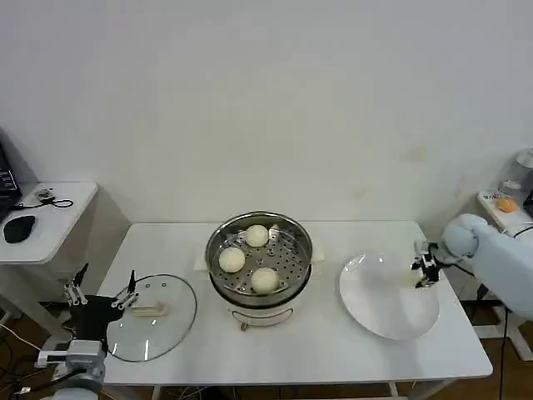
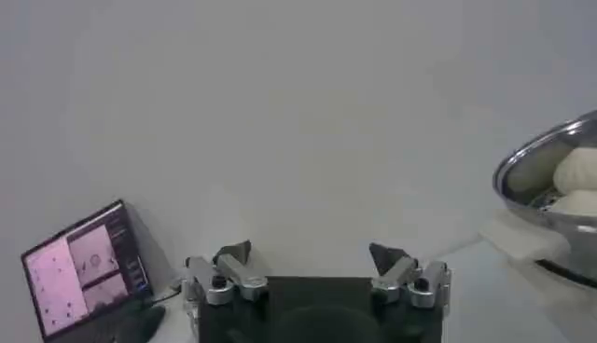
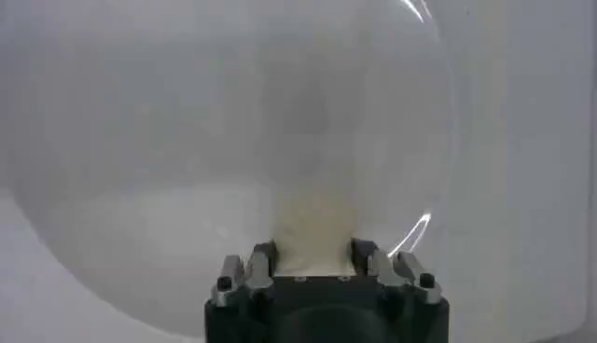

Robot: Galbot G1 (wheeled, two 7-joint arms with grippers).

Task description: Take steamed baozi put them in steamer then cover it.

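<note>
Fourth bun [image 3: 315,224] pinched between right gripper [image 1: 425,268] fingers, right of frame above plate [image 1: 375,312]. Soft, light: a gentle side grip is judged enough. Left gripper [image 1: 104,289] fingers spread, lower left.

Even, bright light; glare streaks the white plate [image 3: 410,233] near the right gripper [image 3: 312,256], whose close baozi blurs.

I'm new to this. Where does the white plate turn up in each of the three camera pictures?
Head view: the white plate lies on the table, right of the steamer.
Left wrist view: not in it; the steamer's rim is at the picture's right edge.
Right wrist view: the plate spreads beyond the right gripper, which is shut on a bun.
Shared landmark: the white table.
</note>
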